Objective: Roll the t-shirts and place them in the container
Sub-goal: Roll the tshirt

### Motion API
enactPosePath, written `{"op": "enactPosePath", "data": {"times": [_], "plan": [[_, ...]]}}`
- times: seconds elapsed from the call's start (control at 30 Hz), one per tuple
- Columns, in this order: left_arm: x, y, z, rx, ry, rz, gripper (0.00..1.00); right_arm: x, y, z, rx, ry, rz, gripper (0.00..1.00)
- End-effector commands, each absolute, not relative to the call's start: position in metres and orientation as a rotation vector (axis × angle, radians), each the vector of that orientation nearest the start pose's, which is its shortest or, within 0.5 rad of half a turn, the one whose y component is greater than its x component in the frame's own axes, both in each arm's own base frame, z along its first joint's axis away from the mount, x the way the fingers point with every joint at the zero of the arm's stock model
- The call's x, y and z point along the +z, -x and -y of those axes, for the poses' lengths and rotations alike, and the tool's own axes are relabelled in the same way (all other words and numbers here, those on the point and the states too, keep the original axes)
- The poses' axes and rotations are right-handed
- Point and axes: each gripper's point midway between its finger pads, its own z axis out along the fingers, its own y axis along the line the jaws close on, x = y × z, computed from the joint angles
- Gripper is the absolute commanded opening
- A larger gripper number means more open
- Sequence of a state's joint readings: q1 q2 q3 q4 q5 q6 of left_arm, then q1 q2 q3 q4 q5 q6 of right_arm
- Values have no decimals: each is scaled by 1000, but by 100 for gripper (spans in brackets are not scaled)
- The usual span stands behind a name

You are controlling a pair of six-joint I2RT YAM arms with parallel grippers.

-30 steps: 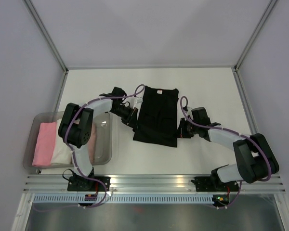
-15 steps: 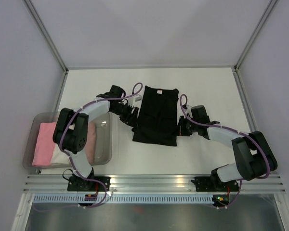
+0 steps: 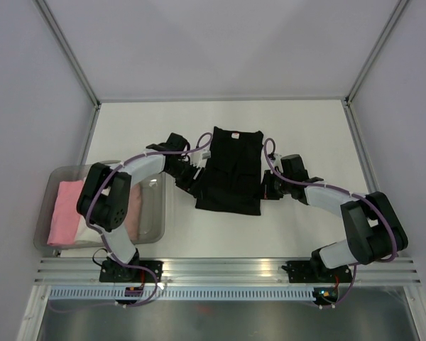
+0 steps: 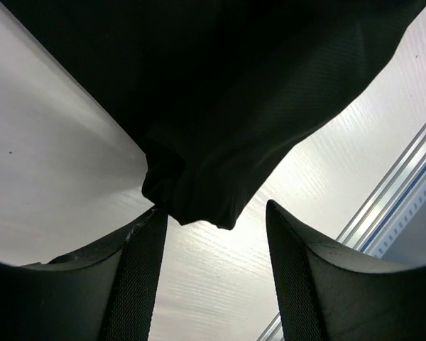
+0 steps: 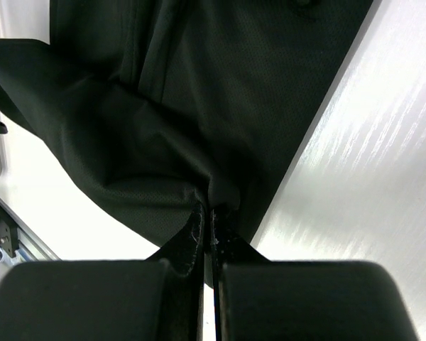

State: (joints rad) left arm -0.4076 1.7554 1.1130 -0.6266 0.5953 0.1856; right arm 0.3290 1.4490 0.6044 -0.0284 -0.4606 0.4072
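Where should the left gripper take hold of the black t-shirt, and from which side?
The bunched fold at the left edge of the black t-shirt, from the left: it sits inside the open left gripper, opposite where the right gripper pinches.

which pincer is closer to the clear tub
Left. The left pincer is at the left edge of the black t-shirt, the side facing the clear tub; the right pincer is across the shirt at its right edge.
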Motion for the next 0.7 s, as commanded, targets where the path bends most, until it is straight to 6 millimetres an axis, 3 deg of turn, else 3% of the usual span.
{"op": "enactPosePath", "data": {"times": [0.0,0.2,0.53,0.6,0.67], "plan": [[47,-268,218,-897,-873,-2658,62,47,-282,-190,861,139,-2456,0],[57,-261,234,-997,-878,-2633,49,44,-277,-185,839,118,-2479,0],[45,-265,244,-1055,-850,-2639,33,45,-280,-186,839,121,-2483,0],[44,-267,244,-1049,-863,-2623,26,45,-281,-187,840,122,-2478,0],[47,-268,246,-1061,-875,-2597,7,45,-281,-187,840,123,-2477,0]]}}
